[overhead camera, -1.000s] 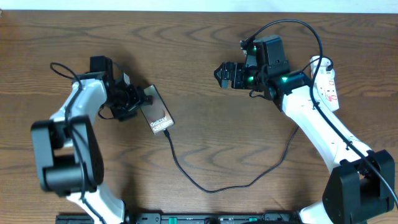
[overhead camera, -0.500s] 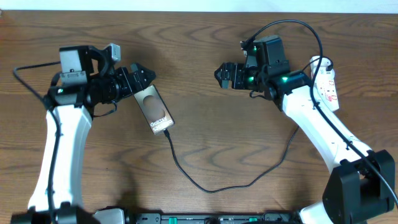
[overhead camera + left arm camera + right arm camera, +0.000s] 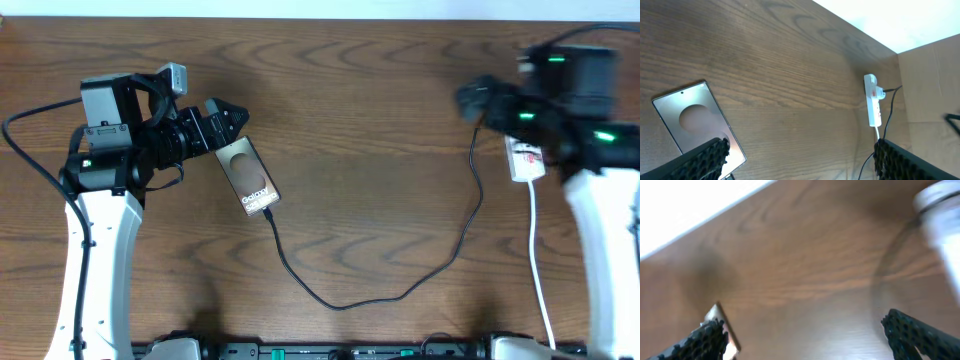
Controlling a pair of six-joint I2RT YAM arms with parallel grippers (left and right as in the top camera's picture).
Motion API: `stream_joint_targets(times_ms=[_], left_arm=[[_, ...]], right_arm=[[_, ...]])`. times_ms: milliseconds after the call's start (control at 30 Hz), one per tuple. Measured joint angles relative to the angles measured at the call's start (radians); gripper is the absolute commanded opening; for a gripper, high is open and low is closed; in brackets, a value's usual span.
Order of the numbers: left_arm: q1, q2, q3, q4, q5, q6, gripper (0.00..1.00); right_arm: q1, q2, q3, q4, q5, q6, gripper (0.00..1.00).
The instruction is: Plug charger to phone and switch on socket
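Observation:
The phone (image 3: 248,176) lies flat at centre-left, with its "Galaxy" lettering near its lower end. The charger cable (image 3: 340,304) runs from a tip at the phone's lower end (image 3: 270,212), loops toward the front and climbs to the white socket (image 3: 527,160) at the right. My left gripper (image 3: 226,117) is open and empty, just beyond the phone's far end. The left wrist view shows the phone (image 3: 690,120) and socket (image 3: 872,100) between spread fingers (image 3: 800,160). My right gripper (image 3: 472,98) is blurred, left of the socket, fingers spread and empty (image 3: 805,335).
The white cord (image 3: 540,270) runs from the socket toward the table's front right. The right arm (image 3: 600,140) covers part of the socket. A blurred white shape (image 3: 940,215) fills the right wrist view's upper right corner. A cardboard surface (image 3: 935,100) stands beyond the table's right side.
My right arm has swung right and back, from table centre to over the socket, still in motion blur. My left arm rose off the phone earlier and has since barely moved.

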Motion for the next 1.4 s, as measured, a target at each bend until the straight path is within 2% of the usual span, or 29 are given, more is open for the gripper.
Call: stream_joint_targets(times_ms=[133,300,433,567,800,933,1200,1367,1400], left_arm=[[0.000,0.000,0.000,0.000,-0.006,0.000,0.95],[0.000,0.000,0.000,0.000,-0.008,0.000,0.95],[0.000,0.000,0.000,0.000,-0.014,0.000,0.95],[0.000,0.000,0.000,0.001,-0.029,0.000,0.95],[0.000,0.000,0.000,0.000,-0.035,0.000,0.95],[0.000,0.000,0.000,0.000,-0.037,0.000,0.95],[0.000,0.000,0.000,0.000,-0.038,0.000,0.95],[0.000,0.000,0.000,0.000,-0.038,0.000,0.95],[0.000,0.000,0.000,-0.001,-0.038,0.000,0.95]], right_arm=[[-0.173,-0.052,0.049,-0.061,-0.002,-0.048,0.99],[-0.394,-0.034,0.058,-0.147,-0.077,-0.137,0.99],[-0.561,0.067,0.114,-0.254,-0.209,-0.234,0.99],[-0.653,0.240,0.273,-0.365,-0.278,-0.339,0.99],[-0.652,0.536,0.589,-0.500,-0.315,-0.468,0.99],[-0.631,0.692,0.697,-0.562,-0.306,-0.541,0.99],[-0.563,0.937,0.723,-0.629,-0.275,-0.763,0.99],[-0.492,0.984,0.723,-0.598,-0.246,-0.839,0.99],[-0.472,0.984,0.723,-0.584,-0.240,-0.846,0.97]])
